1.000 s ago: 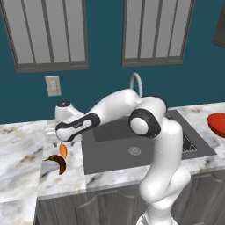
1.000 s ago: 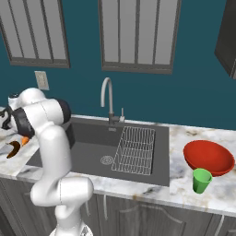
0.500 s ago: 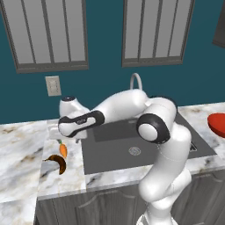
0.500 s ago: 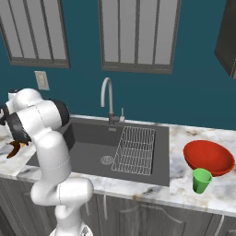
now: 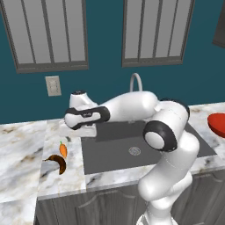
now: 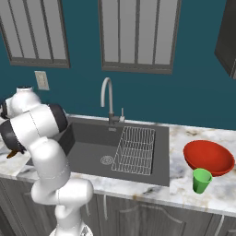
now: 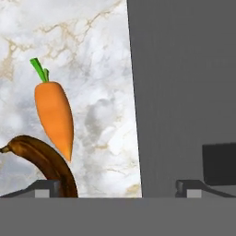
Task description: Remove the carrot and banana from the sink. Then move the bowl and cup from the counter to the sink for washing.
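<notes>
The claw (image 7: 118, 186) has lifted off the marble worktop (image 5: 22, 149) left of the sink (image 6: 87, 152), fingers spread and empty. The carrot (image 5: 63, 150) and banana (image 5: 56, 162) lie there close together, so the clearing half looks done. The red bowl (image 6: 208, 158) and green cup (image 6: 201, 180) wait right of the basin, below teal walls and shuttered windows.

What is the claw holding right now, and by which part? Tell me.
Nothing. The claw is open, its tips apart; the carrot and banana lie free.
</notes>
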Robot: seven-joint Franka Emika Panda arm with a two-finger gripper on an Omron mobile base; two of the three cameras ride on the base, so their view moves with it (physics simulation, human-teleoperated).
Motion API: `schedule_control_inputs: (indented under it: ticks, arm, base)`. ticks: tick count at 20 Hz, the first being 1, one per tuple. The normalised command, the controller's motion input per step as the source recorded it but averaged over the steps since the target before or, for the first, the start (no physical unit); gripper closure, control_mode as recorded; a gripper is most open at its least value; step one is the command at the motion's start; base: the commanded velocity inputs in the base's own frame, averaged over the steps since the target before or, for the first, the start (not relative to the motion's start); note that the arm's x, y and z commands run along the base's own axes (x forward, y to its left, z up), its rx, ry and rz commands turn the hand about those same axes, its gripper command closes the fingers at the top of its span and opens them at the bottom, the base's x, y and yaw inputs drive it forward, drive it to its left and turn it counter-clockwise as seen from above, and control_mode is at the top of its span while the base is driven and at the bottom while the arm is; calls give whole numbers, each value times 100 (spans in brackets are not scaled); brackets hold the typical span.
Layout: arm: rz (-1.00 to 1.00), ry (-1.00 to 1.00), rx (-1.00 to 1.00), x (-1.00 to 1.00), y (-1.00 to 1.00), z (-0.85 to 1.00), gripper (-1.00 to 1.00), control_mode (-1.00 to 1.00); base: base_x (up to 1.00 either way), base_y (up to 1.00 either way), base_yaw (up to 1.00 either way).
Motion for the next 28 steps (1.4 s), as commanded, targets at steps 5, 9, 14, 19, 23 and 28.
schedule_control_inputs:
  ticks: [5, 9, 14, 19, 23, 28]
  arm:
    - [-2, 9, 0, -22, -44, 17, -100, -100]
    - [0, 2, 0, -26, -47, 9, -100, -100]
    - [0, -1, 0, -32, -48, 5, -100, -100]
    - [0, -3, 0, -35, -48, 7, -100, -100]
    - [0, -1, 0, -29, -49, 14, -100, -100]
    - [0, 0, 0, -26, -50, 16, -100, -100]
  base:
    - [0, 0, 0]
    - [0, 0, 0]
    - [0, 0, 0]
    - [0, 0, 0]
    - [0, 0, 0]
    - [0, 0, 0]
